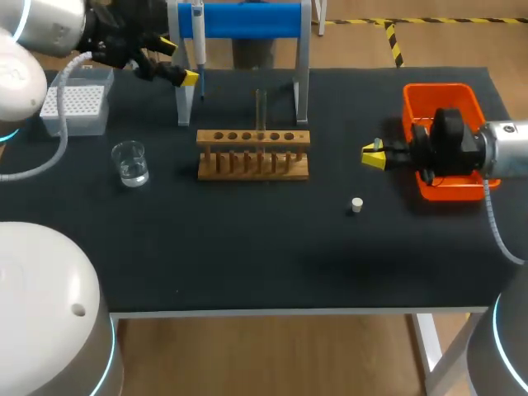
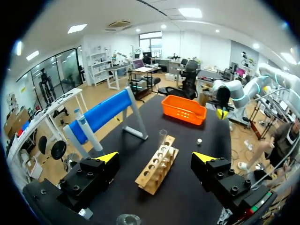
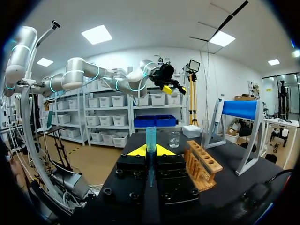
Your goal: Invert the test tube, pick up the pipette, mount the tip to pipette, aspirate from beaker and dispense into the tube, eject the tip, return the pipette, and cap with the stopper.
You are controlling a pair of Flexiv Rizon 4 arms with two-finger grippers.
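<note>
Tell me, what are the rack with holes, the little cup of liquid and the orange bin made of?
The test tube rack looks like wood: matt light brown, with plain-cut boards and pegs. The beaker is clear and glossy, likely glass, though clear plastic is possible; it is see-through. The orange basket is probably moulded plastic: uniform bright colour and a smooth rim.

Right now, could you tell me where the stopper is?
Head view: the stopper lies on the table's right side, between the wooden rack and the orange bin.
</note>
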